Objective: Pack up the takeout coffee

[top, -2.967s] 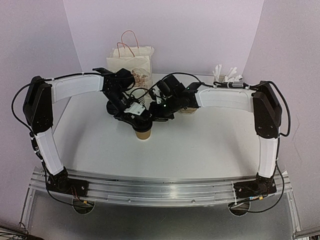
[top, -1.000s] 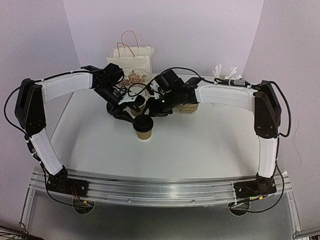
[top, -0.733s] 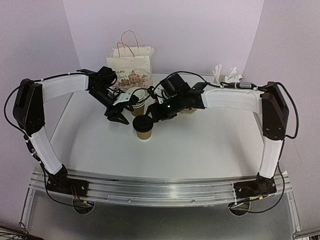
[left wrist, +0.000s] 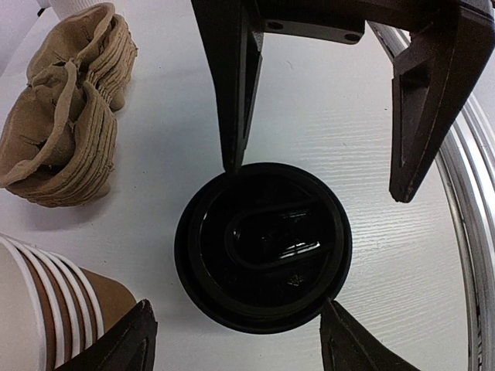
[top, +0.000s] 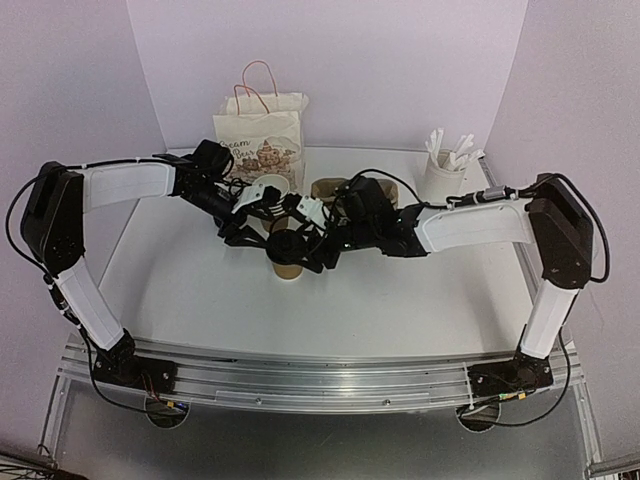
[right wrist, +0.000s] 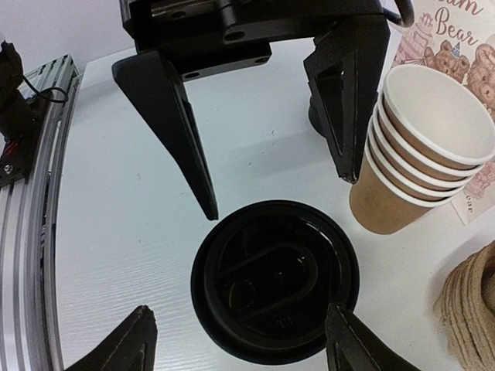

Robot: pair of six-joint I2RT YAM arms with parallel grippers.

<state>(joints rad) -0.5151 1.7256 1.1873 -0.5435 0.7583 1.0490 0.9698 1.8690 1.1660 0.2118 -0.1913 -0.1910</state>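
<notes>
The takeout coffee [top: 287, 252] is assembled but not packed. Its black lid [right wrist: 274, 278] sits level and seated all round the rim, as far as my wrist cameras show. The cup stands on the table [top: 400, 300] in front of the paper bag [top: 262, 135], on the side toward my bases and clear of the bag. I judge the capping done. Taking hold of the cup, lifting it and lowering it through the bag's open top are all left to do. My left gripper [left wrist: 238, 336] has its fingers spread apart, one on each side of the lid, with bare table between only one tip and the cup. My right gripper [right wrist: 240, 336] faces it from the other side of the cup, just as wide apart and clamped on nothing. Neither one holds the coffee. The cup is upright: its long axis runs straight up from the table, lid upward, narrow base down. So it points the same way as the bag's mouth and needs no turning before it goes in. The lid's oblong recess lies slantwise across both wrist views. A stack of lidless cups [right wrist: 421, 147] stands between the bag and the coffee, nearer the bag. A pile of brown cardboard sleeves [left wrist: 69, 131] lies further out from the bag, on the right arm's side.
</notes>
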